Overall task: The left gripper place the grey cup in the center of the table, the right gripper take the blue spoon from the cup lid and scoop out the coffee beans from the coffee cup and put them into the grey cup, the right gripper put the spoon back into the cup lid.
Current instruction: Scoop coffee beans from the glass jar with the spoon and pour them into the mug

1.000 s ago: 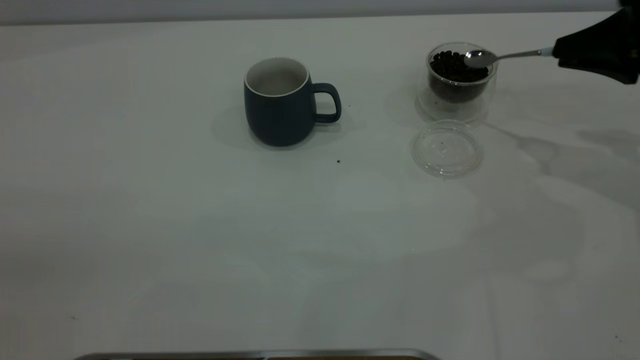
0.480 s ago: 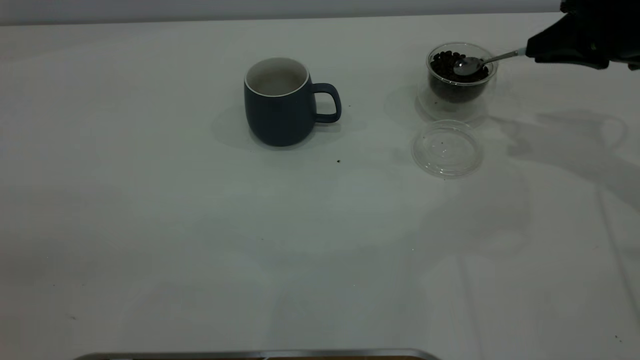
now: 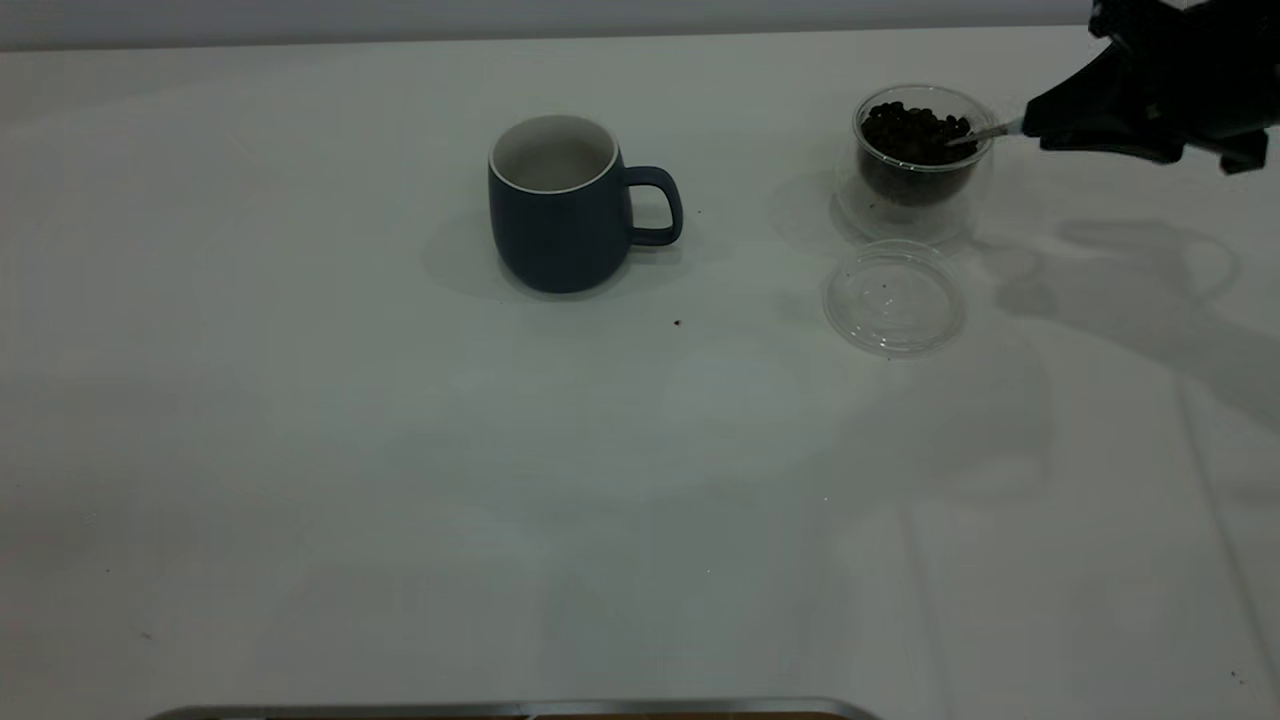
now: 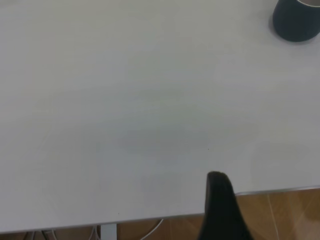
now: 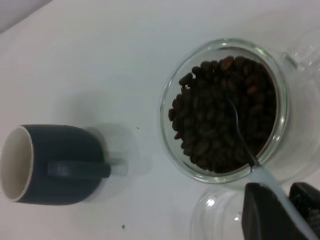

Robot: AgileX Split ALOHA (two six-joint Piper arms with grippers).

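I count one grey cup (image 3: 560, 205) upright on the table (image 3: 400, 480), well left of the one coffee cup (image 3: 918, 160). My right gripper (image 3: 1040, 125) pinches the one blue spoon (image 5: 260, 177), its bowl buried in the coffee beans (image 3: 912, 132). One cup lid (image 3: 893, 297) lies just in front of the coffee cup. Left gripper (image 4: 220, 210): jaw state unclear.

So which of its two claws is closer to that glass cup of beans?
The right. The right gripper sits just beside the coffee cup, holding the blue spoon dipped into the coffee beans. The left gripper hangs far off, over the table's edge.
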